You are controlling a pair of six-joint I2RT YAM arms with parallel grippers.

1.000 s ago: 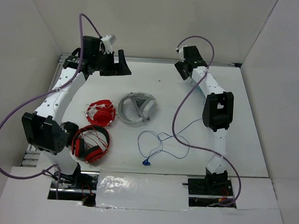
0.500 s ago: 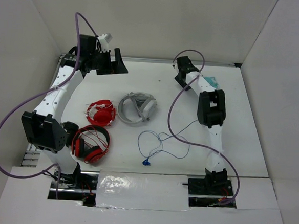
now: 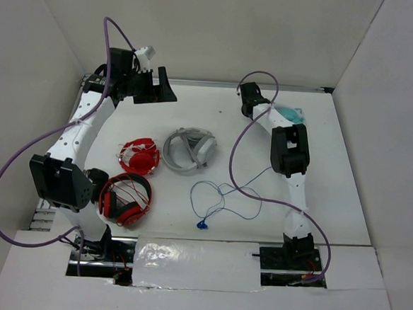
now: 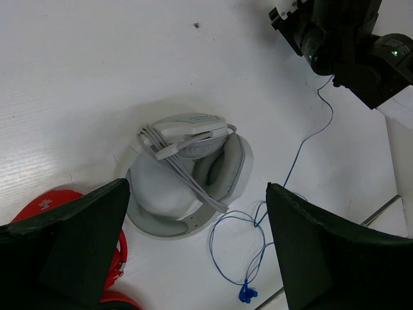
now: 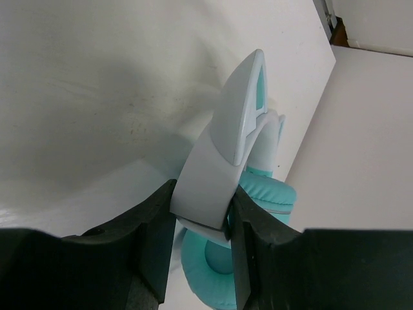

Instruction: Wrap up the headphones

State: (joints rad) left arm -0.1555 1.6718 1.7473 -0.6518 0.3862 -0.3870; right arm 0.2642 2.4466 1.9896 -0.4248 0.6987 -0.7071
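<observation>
The teal headphones [image 3: 291,113] lie at the back right of the table, partly hidden by my right arm. In the right wrist view their pale headband [image 5: 222,155] stands between my right gripper's [image 5: 201,213] black jaws, both pressed against it, with a teal ear cushion [image 5: 261,194] behind. The right gripper [image 3: 256,105] is shut on the headband. The thin blue cable [image 3: 221,195] loops loosely over mid-table to a blue plug [image 3: 201,224]; the left wrist view shows the cable [image 4: 258,219] and plug [image 4: 246,294] too. My left gripper [image 3: 161,88] hangs open and empty, high at the back left.
Grey-white headphones [image 3: 189,150] with a wrapped cord lie at mid-table, below the left gripper [image 4: 197,188]. Two red headphones [image 3: 125,199] [image 3: 139,156] sit to their left. White walls enclose the table on three sides. A purple hose trails from each arm.
My right arm has lowered its wrist toward the teal headphones, and its jaws have narrowed onto the headband. The left arm shifted slightly left and stays open.
</observation>
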